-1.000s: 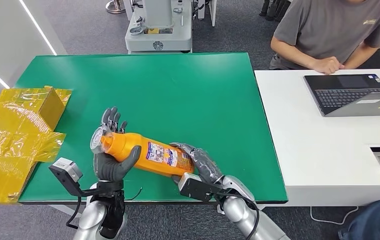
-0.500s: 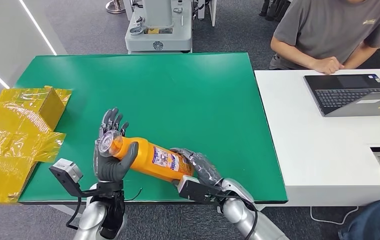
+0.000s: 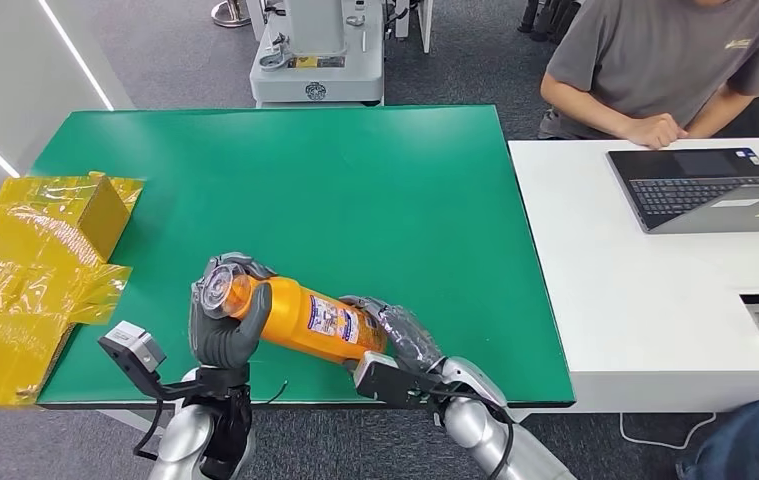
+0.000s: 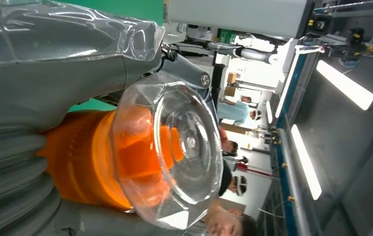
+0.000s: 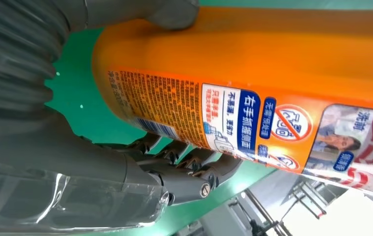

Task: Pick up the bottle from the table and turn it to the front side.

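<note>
The orange bottle lies tilted above the near edge of the green table, held between both hands. The left hand wraps its fingers around the neck just under the clear cap, and the right hand clasps the bottom end, its thumb and fingers pressed on opposite sides. The left wrist view looks straight onto the clear cap with orange showing through it. The right wrist view brings up the printed label on the bottle's side, with the dark fingers curled beneath it. A yellow box sits at the table's left edge.
</note>
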